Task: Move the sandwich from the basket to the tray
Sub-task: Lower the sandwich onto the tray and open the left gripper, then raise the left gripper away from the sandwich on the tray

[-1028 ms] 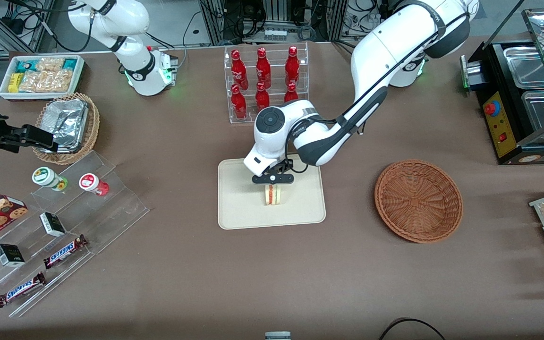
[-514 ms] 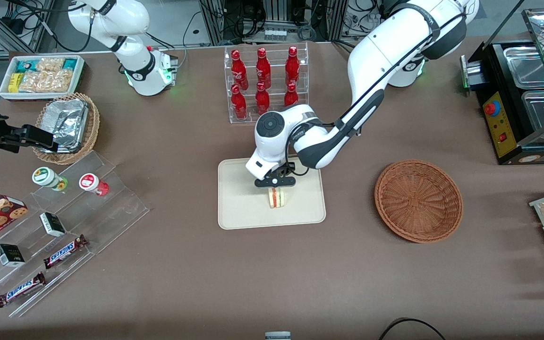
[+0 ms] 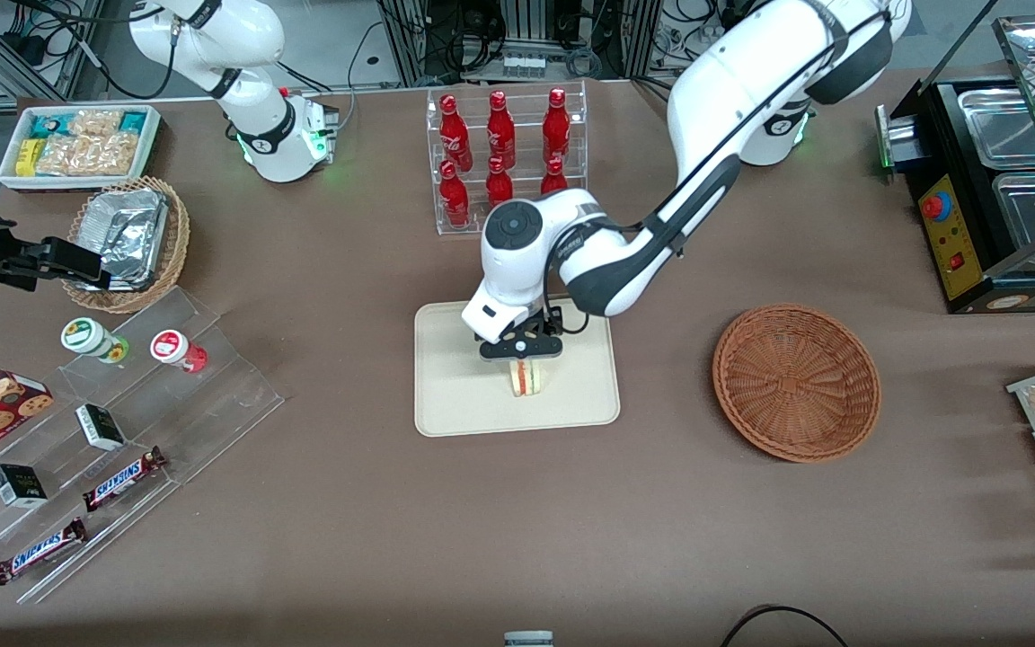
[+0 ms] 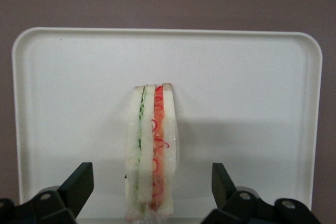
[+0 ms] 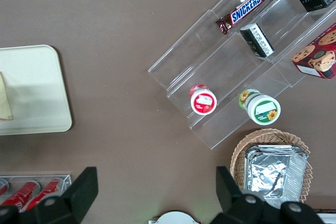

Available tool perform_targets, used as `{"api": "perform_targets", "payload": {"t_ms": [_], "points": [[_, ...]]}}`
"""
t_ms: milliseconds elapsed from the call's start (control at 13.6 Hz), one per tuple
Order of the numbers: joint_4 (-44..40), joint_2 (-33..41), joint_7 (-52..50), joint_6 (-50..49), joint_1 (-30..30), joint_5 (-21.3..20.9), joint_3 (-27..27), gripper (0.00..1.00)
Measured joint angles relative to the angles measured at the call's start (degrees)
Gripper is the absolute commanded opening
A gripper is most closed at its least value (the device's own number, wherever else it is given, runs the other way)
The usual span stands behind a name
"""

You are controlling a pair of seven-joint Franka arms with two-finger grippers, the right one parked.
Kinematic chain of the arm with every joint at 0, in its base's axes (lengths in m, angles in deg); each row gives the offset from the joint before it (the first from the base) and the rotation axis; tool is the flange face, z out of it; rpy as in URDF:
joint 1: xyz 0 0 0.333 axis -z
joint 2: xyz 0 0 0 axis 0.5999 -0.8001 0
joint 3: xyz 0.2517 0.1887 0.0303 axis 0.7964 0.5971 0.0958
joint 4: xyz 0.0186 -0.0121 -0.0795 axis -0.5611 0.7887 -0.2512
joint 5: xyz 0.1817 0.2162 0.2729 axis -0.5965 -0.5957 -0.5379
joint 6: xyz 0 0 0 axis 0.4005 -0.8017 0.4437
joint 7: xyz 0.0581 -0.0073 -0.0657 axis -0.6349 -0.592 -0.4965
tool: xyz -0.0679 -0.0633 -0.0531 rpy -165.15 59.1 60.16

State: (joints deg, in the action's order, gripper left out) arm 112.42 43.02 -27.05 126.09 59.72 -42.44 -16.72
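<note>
- The desk (image 3: 320, 503) is covered in brown and carries everything; the tray serves as the landmark here.
- The tray (image 3: 455, 395) lies flat near the middle of the desk, nearer the front camera than the rack of red bottles (image 3: 501, 153).
- The basket (image 3: 796, 382) sits well apart from the tray, toward the working arm's end of the desk, and looks empty.
- The gripper (image 3: 519, 349) hangs just above the tray; its jaws stand wide, one on each side of the sandwich with clear gaps showing in the wrist view, so they grip nothing.
- The sandwich (image 4: 151, 150) stands upright on its edge on the tray floor, well inside the rim, with its red and green filling layers facing up toward the wrist camera.
- Handling, as a judgement: the wedge looks light and soft, and a shiny film seems to wrap it, so it may be a little slippery. A hard squeeze would likely crush the bread.
- The best hold would be across the two flat bread faces, low on the wedge, with gentle pressure.
- Standing on a narrow edge, it could tip if nudged, so a straight upward retreat seems safest.
- The transfer appears done.
</note>
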Motion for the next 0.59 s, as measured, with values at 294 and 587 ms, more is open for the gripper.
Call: {"api": "perform_targets", "payload": {"t_ms": [294, 587], "points": [[-0.18, 7.41, -0.35, -7.86, -2.25, 1.39, 0.27, 1.00], [-0.35, 15.89, 3.34, -17.62, -8.81, 7.33, 0.37, 1.00]]}}
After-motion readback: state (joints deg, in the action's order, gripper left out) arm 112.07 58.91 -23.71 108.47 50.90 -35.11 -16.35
